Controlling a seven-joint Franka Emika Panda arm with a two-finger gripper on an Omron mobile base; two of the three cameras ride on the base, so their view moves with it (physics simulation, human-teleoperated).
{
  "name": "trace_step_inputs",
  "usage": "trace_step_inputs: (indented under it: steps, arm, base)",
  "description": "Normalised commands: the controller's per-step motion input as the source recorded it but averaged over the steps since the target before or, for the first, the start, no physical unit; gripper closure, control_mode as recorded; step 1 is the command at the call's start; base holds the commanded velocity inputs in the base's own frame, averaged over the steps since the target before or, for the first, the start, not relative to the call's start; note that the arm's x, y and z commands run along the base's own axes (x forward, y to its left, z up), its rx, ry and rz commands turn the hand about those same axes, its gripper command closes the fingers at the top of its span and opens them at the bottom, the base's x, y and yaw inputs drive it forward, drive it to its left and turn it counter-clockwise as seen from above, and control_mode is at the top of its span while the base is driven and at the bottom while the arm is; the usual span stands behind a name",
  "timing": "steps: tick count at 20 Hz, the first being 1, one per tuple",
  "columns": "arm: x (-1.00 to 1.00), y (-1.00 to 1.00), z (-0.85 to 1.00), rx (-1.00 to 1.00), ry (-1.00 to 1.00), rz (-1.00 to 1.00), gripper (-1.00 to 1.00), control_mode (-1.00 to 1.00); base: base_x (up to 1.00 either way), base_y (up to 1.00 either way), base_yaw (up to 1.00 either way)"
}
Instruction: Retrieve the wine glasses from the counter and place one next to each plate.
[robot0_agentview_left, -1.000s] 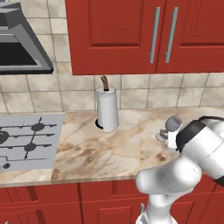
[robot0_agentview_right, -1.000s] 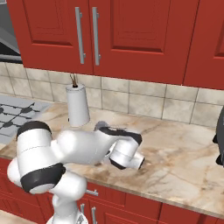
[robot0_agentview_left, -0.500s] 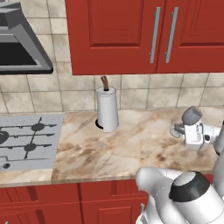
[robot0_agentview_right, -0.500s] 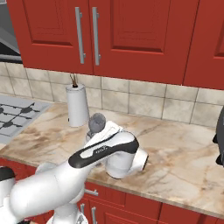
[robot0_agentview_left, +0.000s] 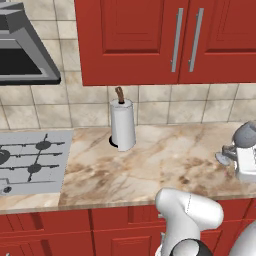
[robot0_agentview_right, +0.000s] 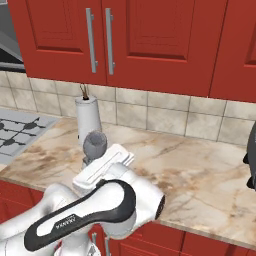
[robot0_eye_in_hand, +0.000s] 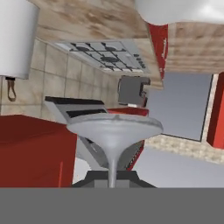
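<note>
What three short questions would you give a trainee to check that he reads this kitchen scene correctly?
1. True or false: the gripper is shut on the stem of a wine glass.
2. In the left base view, where is the hob relative to the paper towel roll? A) to its left B) to its right C) on top of it
3. Fill in: the cabinet doors above the counter are ___ in colour.

Key: 1 true; 2 A; 3 red.
</note>
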Motion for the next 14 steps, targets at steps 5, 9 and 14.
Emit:
trace_step_inputs:
  steps: [5, 9, 14]
  arm:
    - [-0.74, 0.0, 0.5, 0.0, -0.04, 0.0, 1.0, -1.0]
    - [-0.28, 0.09, 0.45, 0.0, 0.0, 0.0, 1.0, -1.0]
    - [-0.41, 0.23, 0.36, 0.0, -0.01, 0.0, 1.0, -1.0]
  base:
    - [0.0, 0.0, 0.0]
    - [0.0, 0.0, 0.0]
    - [0.0, 0.0, 0.0]
